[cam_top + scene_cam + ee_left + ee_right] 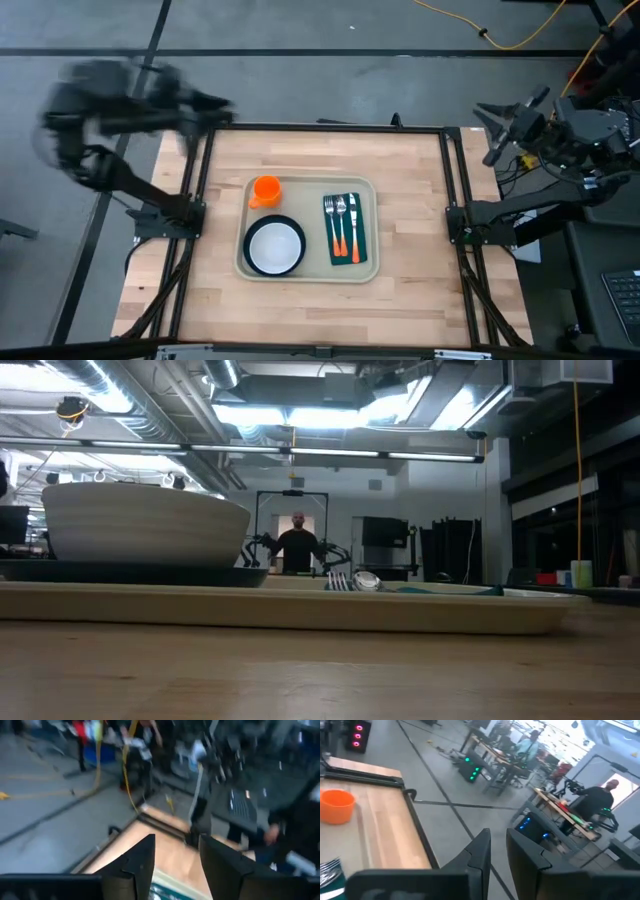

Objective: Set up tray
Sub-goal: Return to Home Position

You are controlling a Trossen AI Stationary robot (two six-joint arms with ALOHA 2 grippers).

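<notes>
The pale beige tray (308,270) lies flat in the middle of the wooden table. On it stand an orange cup (265,190) and a white bowl on a dark teal plate (274,247). A dark green napkin (345,235) carries orange-handled cutlery (346,222). In the low view the bowl (140,525) rises above the tray's rim (300,610). My left gripper (215,103) hovers past the table's far-left corner, open, and shows blurred. My right gripper (492,120) is raised beyond the far-right corner, open. In its wrist view (498,845) the cup (336,806) shows.
A black metal frame (325,127) runs along the table's edges. Bare wood surrounds the tray on every side. A yellow cable (500,40) lies on the floor beyond the far edge. A person (298,545) stands in the room behind the table.
</notes>
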